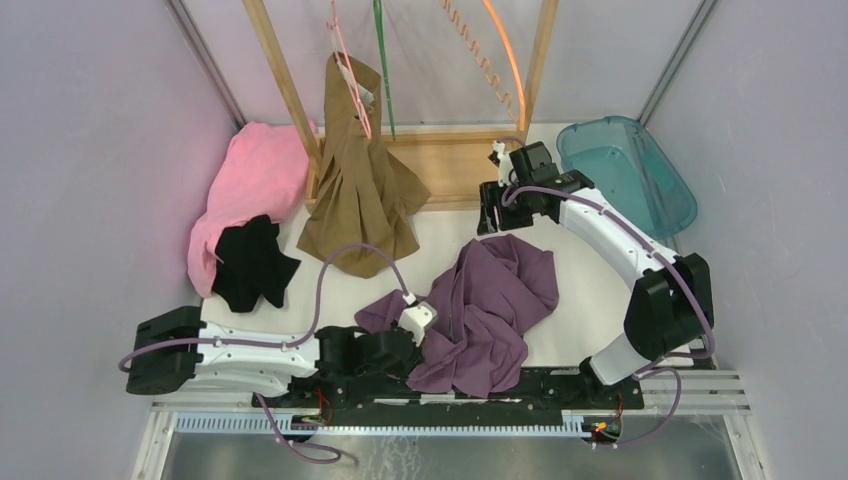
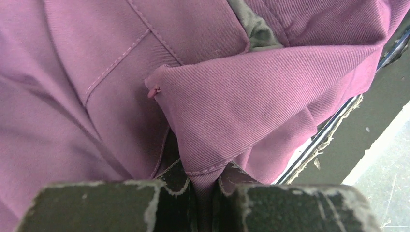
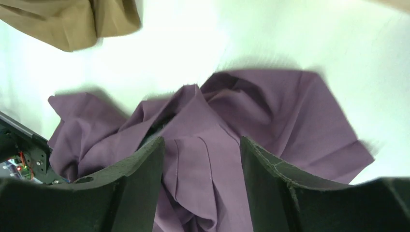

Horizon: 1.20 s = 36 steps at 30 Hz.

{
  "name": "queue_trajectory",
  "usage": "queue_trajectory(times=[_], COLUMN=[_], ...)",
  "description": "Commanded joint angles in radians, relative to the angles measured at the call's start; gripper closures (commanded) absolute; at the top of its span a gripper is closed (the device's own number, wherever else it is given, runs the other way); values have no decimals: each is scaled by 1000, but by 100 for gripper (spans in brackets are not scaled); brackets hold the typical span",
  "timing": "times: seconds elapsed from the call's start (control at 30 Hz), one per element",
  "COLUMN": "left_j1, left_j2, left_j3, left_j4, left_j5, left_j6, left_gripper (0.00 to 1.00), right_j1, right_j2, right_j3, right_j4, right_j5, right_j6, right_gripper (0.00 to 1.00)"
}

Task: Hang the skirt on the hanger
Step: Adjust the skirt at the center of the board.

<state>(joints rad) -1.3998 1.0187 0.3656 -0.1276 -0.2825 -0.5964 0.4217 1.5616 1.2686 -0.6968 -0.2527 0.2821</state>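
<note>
Left hand [image 2: 205, 193] low at the near edge of the counter [image 1: 588, 300], pinched almost shut on a stitched corner of the purple skirt [image 2: 251, 96], cloth squeezed flat between the two pads [image 2: 121, 208]. Rest of the skirt in a crumpled heap on the counter just beyond that hand, well apart from the hangers. Right hand [image 3: 202, 145] farther out, over the far edge of the heap, jaws wide apart with nothing between them, purple cloth visible below the gap. Left of the heap, a black garment [image 1: 255, 262] lying partly over a pink garment [image 1: 250, 180] against the left wall. Behind, a brown garment [image 1: 360, 190] draped from a pink hanger [image 1: 345, 65] on the wooden rack [image 1: 280, 80], hem pooled on the counter. Beside it on the rack, a green hanger [image 1: 381, 60] and an orange hanger [image 1: 507, 50]. In the far right corner, a teal bin [image 1: 640, 185].
</note>
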Motion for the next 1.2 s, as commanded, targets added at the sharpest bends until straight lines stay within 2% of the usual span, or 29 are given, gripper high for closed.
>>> queue_trajectory(times=[0.0, 0.13, 0.27, 0.67, 1.17], left_j1=[-65, -110, -126, -155, -202], left_j2=[85, 129, 143, 163, 191], left_j3=[46, 62, 58, 61, 68], left_j4=[85, 82, 100, 123, 120], left_j5=[-44, -69, -72, -73, -93], left_j6=[-49, -59, -61, -69, -93], left_gripper=[93, 93, 93, 93, 94], right_j1=[32, 106, 154, 194, 196], right_j2=[43, 104, 122, 205, 253], right_j3=[105, 175, 166, 180, 281], right_j4=[-13, -112, -141, -173, -136], right_j5=[26, 82, 107, 238, 188], right_j6=[-47, -116, -146, -174, -151], right_gripper=[35, 36, 37, 37, 37])
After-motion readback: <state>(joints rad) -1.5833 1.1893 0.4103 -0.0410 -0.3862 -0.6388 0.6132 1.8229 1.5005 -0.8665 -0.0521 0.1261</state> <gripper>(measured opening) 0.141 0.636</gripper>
